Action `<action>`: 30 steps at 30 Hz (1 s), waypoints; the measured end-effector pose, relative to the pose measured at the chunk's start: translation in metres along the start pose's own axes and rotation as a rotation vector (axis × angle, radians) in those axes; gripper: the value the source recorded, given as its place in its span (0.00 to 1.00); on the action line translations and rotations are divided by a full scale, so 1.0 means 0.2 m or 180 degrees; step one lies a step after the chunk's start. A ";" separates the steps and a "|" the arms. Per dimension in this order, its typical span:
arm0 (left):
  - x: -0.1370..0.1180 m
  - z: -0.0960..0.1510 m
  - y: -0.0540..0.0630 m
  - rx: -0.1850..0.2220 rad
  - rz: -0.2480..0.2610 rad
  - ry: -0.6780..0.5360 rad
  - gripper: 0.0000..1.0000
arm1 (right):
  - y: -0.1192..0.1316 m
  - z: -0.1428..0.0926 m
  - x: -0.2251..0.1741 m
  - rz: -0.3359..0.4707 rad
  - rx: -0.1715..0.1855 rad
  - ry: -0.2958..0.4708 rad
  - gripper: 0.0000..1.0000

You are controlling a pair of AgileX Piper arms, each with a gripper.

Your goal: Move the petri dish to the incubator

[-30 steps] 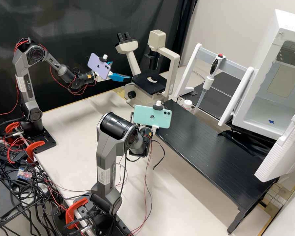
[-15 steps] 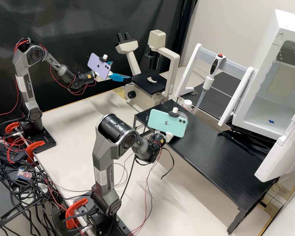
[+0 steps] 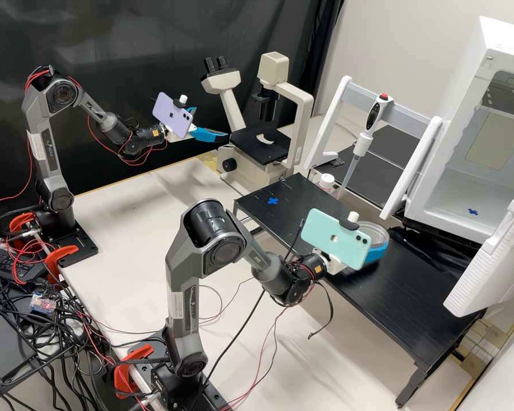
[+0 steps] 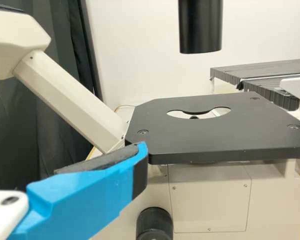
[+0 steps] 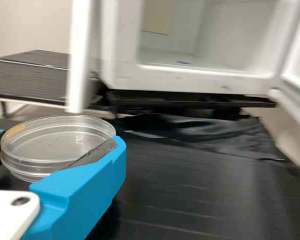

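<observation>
In the high view, my right gripper (image 3: pixel 376 241) is over the black raised shelf, shut on the clear petri dish (image 3: pixel 374 230), partly behind the teal phone. The right wrist view shows the dish (image 5: pixel 52 142) held level between the blue fingers of my right gripper (image 5: pixel 57 147). The white incubator (image 3: pixel 448 220) stands open at the right, a blue cross on its floor; its opening (image 5: pixel 195 75) faces the dish across the dark surface. My left gripper (image 3: pixel 212 122) is open beside the microscope; in the left wrist view, one finger of this gripper (image 4: pixel 60 167) shows near the stage.
The microscope (image 3: pixel 262 145) stands behind the black shelf (image 3: pixel 325 245), which bears a blue cross (image 3: pixel 273 201). A pipette (image 3: pixel 365 134) hangs on a white stand before the incubator. The incubator's open door (image 3: pixel 494 268) juts over the shelf's right side. Black cloth (image 3: pixel 420 245) lies below the incubator.
My right arm has swung rightward over the shelf toward the incubator, carrying the dish and uncovering the shelf's blue cross. My left arm has stayed still.
</observation>
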 end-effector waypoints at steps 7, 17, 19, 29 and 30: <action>0.00 0.00 0.00 0.0000 0.0000 0.0000 1.00 | 0.13 -0.01 0.07 0.0201 -0.0052 0.0007 0.00; 0.00 0.00 0.00 0.0000 0.0011 -0.0002 1.00 | 0.31 -0.02 0.27 0.0424 0.0032 -0.0165 0.00; 0.00 0.00 0.00 0.0000 0.0015 -0.0003 1.00 | 0.35 -0.01 0.32 0.0488 0.0073 -0.0245 0.00; 0.00 0.00 0.00 0.0000 0.0015 -0.0003 1.00 | 0.53 0.01 0.57 0.0719 0.0086 -0.0562 0.00; 0.00 0.00 0.00 0.0000 0.0015 -0.0003 1.00 | 0.54 0.01 0.60 0.0742 0.0115 -0.0588 0.00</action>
